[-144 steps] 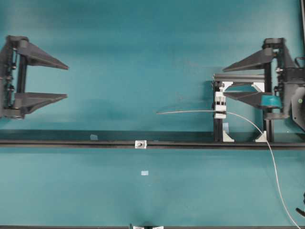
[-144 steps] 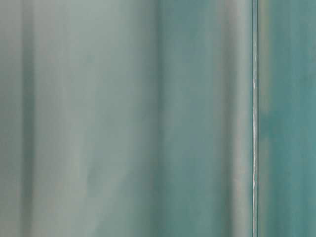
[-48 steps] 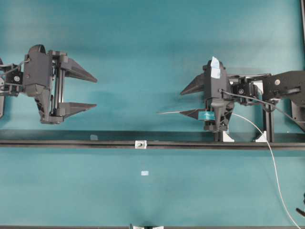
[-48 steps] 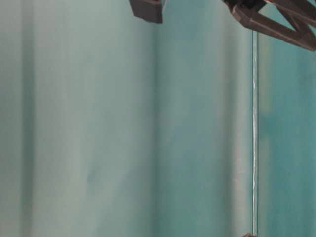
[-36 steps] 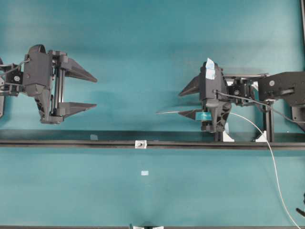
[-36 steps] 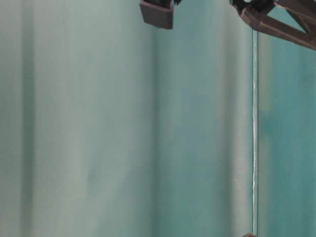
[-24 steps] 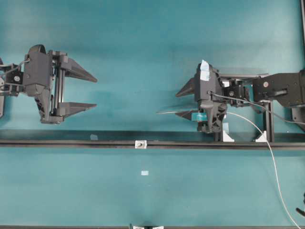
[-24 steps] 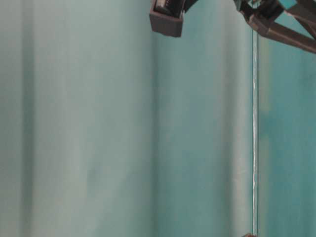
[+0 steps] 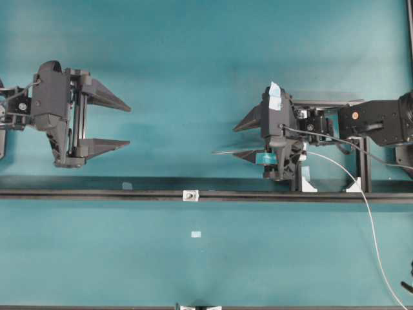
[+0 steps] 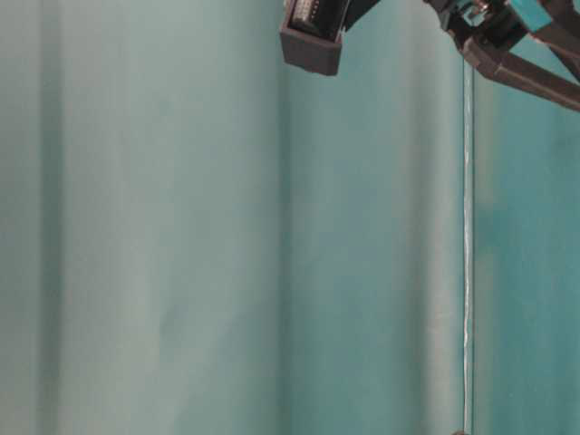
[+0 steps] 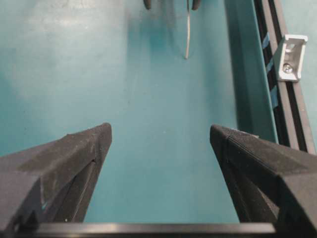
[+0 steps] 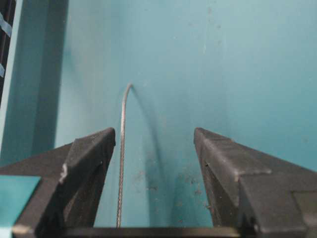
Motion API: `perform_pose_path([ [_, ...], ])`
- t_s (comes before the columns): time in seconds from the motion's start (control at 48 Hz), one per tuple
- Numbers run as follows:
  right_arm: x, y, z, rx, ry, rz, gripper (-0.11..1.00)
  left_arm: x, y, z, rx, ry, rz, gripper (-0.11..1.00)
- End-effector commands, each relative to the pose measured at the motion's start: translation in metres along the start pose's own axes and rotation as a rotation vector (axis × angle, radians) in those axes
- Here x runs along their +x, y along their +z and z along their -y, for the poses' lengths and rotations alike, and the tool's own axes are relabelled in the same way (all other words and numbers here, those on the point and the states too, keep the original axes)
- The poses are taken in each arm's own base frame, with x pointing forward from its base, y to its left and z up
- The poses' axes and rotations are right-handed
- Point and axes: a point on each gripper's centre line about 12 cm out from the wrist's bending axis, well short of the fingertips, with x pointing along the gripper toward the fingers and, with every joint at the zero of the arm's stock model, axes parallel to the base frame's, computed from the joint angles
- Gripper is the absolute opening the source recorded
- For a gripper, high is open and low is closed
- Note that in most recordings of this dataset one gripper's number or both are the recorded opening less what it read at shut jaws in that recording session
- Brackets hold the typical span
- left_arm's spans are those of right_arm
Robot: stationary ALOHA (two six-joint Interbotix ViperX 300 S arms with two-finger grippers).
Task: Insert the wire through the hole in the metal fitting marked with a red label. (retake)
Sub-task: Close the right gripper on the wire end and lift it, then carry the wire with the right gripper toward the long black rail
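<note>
- Your right end effector (image 9: 244, 137) sits right of centre in the overhead view with its jaws spread wide and nothing held between them.
- In the right wrist view the wire (image 12: 121, 148) runs up the frame between the two fingers, close to the left finger (image 12: 84, 163). I cannot tell whether it touches that finger, but the jaws are not closed on it.
- In the overhead view the wire's free tip points left of the right end effector, at about mid-height of the frame. The rest of the strand passes under the end effector and curves down to the lower right corner.
- Your left end effector (image 9: 110, 123) hangs at the far left of the overhead view, jaws fully apart and empty, well apart from the wire.
- The metal fitting (image 9: 190, 195) sits on the black rail (image 9: 97, 193) that crosses the frame below centre, to the lower left of the wire tip and clear of it. In the left wrist view it shows at the upper right edge as a small silver bracket. I cannot make out a red label from here.
- I judge the task as barely started: the wire is not grasped, its tip is nowhere near the hole, and no threading has begun.
- What remains for you is to close on the wire near its tip, carry it over to the fitting, line the tip up and push it through.
- The table-level view shows only the bare teal tabletop (image 10: 163, 272) and part of the arms at the top edge.
</note>
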Motion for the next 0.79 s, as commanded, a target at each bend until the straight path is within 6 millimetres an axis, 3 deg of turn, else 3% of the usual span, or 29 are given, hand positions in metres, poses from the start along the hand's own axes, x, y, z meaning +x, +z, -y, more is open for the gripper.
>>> perform_pose_path([
  [0.0, -0.0005, 0.01, -0.0027, 0.002, 0.009, 0.034, 0.71, 0.0003, 0.0039, -0.0008, -0.004, 0.003, 0.015, 0.66],
  [0.125, -0.0005, 0.0102, -0.0017, 0.004, 0.006, 0.035, 0.69, 0.0003, 0.004, -0.0008, -0.004, 0.003, 0.017, 0.66],
  [0.208, -0.0002, 0.0099, -0.0011, 0.005, 0.005, 0.034, 0.61, 0.0003, 0.004, -0.0008, -0.004, 0.003, 0.017, 0.66],
  [0.375, -0.0004, 0.0094, -0.0004, 0.004, 0.003, 0.032, 0.18, 0.0003, 0.0039, -0.0004, -0.004, 0.002, 0.015, 0.66],
  [0.458, -0.0008, 0.0087, -0.0003, 0.004, 0.002, 0.028, 0.05, 0.0003, 0.004, -0.0008, -0.004, 0.003, 0.017, 0.66],
  [0.77, -0.0005, 0.0098, -0.0005, 0.004, 0.002, 0.029, 0.03, 0.0003, 0.0039, -0.0008, -0.006, 0.003, 0.015, 0.65],
])
